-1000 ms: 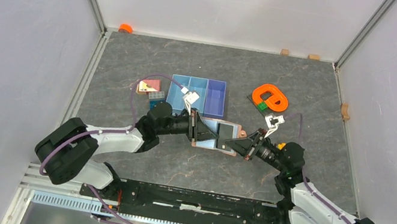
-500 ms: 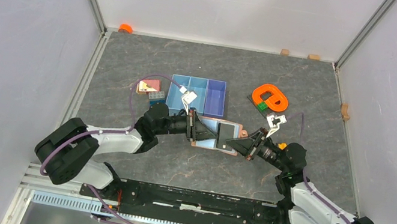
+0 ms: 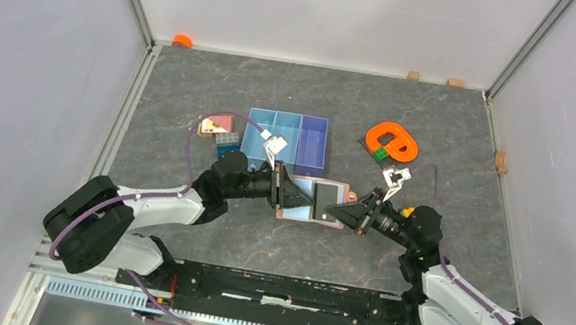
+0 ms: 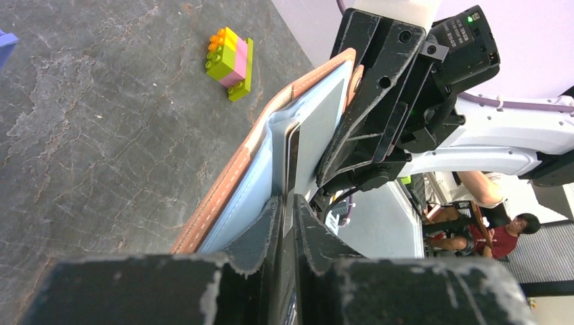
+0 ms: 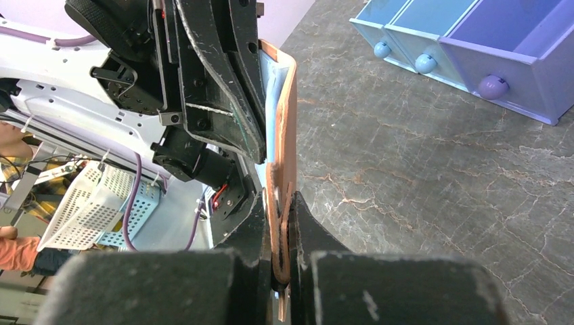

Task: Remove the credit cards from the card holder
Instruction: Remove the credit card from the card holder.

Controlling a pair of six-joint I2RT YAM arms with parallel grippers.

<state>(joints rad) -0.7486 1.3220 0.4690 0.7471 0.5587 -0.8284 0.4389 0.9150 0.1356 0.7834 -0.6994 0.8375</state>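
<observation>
Your left fingers (image 4: 260, 233) pinch the black card (image 3: 324, 192) narrowly. Your right fingers (image 5: 313, 227) clamp the wallet (image 5: 288, 122) by its edge.

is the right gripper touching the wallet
Touching. The right wrist view shows the right gripper shut on the wallet, with the brown leather edge pinched between its two fingers and no gap.
</observation>
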